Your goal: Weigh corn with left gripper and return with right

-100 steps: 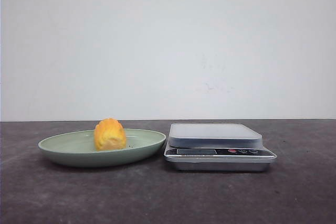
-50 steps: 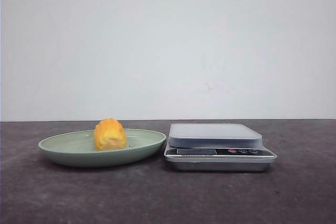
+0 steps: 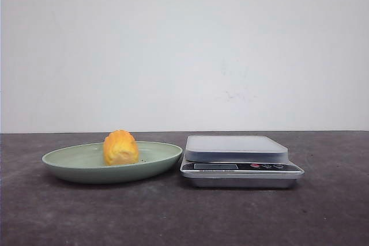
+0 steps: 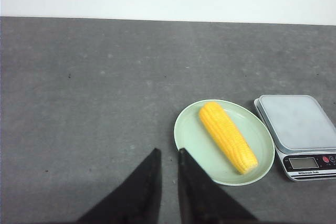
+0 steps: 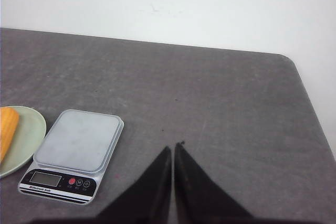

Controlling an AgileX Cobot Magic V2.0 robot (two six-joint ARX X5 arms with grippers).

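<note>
The corn (image 3: 120, 148) is a yellow cob lying in a pale green plate (image 3: 75, 171), seen end-on from the front. The left wrist view shows the corn (image 4: 228, 137) at full length, slanted across the plate (image 4: 192, 135). My left gripper (image 4: 168, 151) hovers high above the table just beside the plate's rim, its fingers a narrow gap apart with nothing between them. My right gripper (image 5: 174, 146) hangs over bare table to the right of the scale (image 5: 79, 140), shut and empty. Neither arm shows in the front view.
A silver kitchen scale (image 3: 236, 156) with a bare platform stands right beside the plate, its display and buttons facing the front. The dark grey table ends at a white wall behind, and its rounded right corner (image 5: 286, 59) shows in the right wrist view.
</note>
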